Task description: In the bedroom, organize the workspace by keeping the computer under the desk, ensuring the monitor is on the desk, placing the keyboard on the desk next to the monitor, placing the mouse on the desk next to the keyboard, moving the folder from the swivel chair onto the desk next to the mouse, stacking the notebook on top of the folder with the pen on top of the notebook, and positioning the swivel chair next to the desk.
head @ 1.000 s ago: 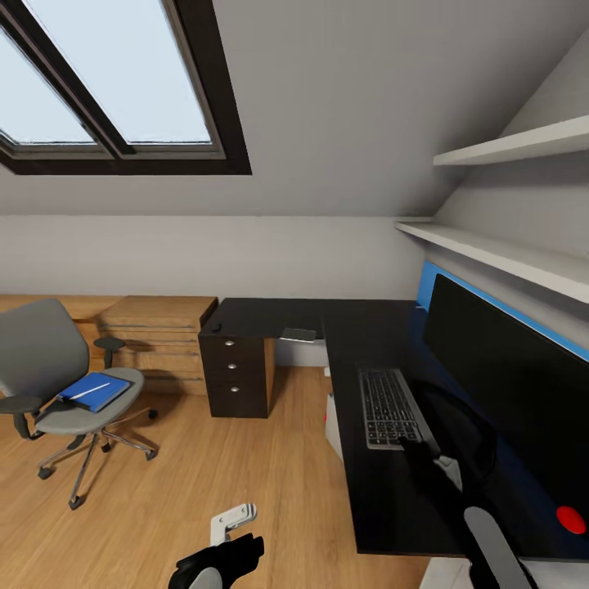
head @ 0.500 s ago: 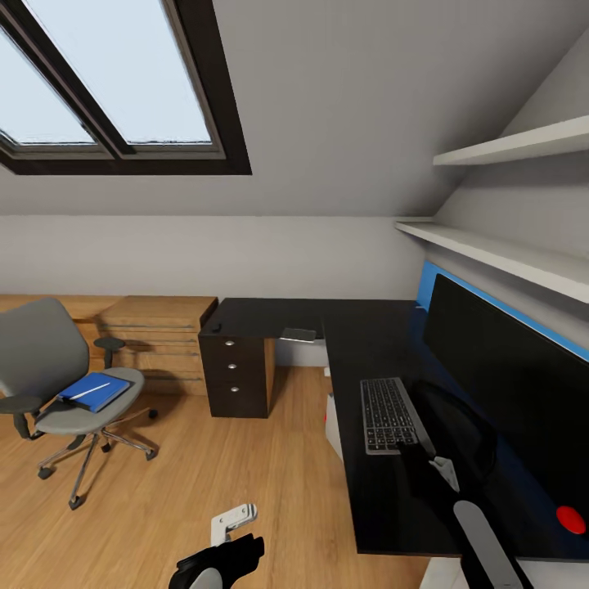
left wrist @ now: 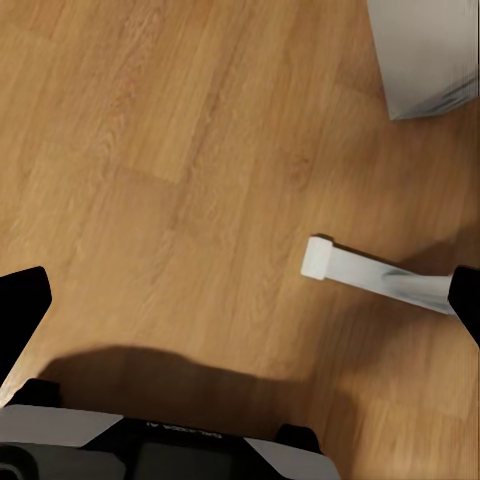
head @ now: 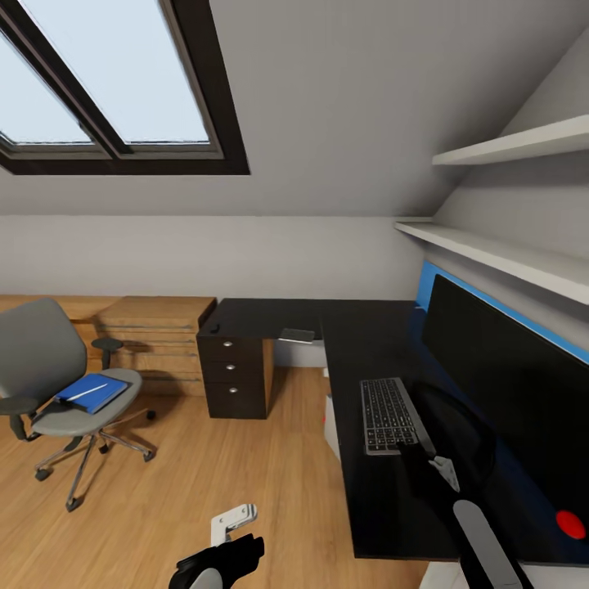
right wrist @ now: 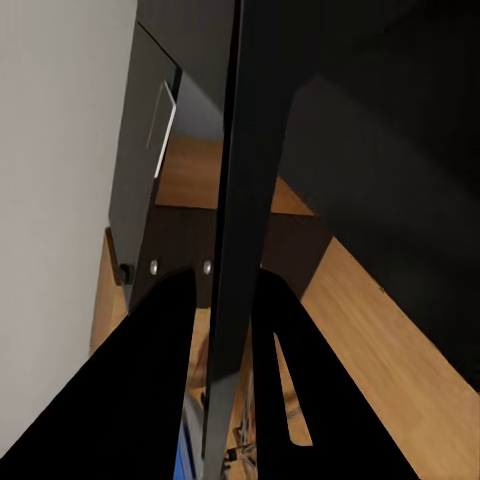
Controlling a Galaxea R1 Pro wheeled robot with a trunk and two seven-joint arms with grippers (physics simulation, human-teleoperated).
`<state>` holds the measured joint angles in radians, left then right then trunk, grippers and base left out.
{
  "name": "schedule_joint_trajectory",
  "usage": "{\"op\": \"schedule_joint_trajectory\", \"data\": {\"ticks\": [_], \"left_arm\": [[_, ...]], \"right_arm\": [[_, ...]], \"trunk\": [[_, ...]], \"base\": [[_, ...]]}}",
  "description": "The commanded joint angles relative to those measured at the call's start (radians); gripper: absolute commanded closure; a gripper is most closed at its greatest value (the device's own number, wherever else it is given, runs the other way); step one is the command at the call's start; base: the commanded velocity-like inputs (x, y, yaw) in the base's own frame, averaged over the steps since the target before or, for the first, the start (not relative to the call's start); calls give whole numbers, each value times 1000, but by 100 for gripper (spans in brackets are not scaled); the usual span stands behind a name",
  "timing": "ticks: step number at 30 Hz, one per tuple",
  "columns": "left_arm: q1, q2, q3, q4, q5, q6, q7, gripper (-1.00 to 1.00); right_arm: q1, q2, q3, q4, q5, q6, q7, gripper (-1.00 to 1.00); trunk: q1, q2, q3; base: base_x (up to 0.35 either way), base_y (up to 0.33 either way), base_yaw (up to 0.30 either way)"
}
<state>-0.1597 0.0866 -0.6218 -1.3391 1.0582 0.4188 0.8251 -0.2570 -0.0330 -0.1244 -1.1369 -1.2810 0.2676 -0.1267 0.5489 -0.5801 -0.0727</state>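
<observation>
My right pincer [head: 425, 460] is clamped on the near edge of the keyboard [head: 389, 414], which is held up a little above the bench [head: 360, 327] beside the monitor [head: 507, 384]. In the right wrist view both dark fingers [right wrist: 150, 370] press the thin keyboard [right wrist: 245, 200] edge-on. My left pincer [left wrist: 240, 300] hangs with its fingers apart over the wooden floor [left wrist: 150, 150]. The head view shows also the swivel chair [head: 57, 384], well apart from the bench, carrying a blue folder [head: 92, 393] with the pen [head: 87, 392] on top.
</observation>
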Motion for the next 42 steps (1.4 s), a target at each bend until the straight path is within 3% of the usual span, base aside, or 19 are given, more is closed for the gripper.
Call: {"op": "schedule_joint_trajectory", "data": {"ticks": [1,39,40,42], "left_arm": [[-1,1,-2,-2,5,2,7,-100],[-1,1,-1,3,6,0,6,-100],[-1,1,-1,3,6,0,6,-100],[-1,1,-1,3,6,0,6,-100]], "right_arm": [[-1,0,-1,-2,-11,3,-5,100],[-1,-1,-1,-3,-12,5,-7,100],[-1,-1,-1,-4,-12,5,-7,-100],[-1,-1,-1,-4,-12,5,-7,-100]], "trunk": [[1,-2,-2],[1,-2,-2],[1,-2,-2],[1,-2,-2]], "base": [[149,-161,0],[34,-12,0],[0,0,0],[0,0,0]]}}
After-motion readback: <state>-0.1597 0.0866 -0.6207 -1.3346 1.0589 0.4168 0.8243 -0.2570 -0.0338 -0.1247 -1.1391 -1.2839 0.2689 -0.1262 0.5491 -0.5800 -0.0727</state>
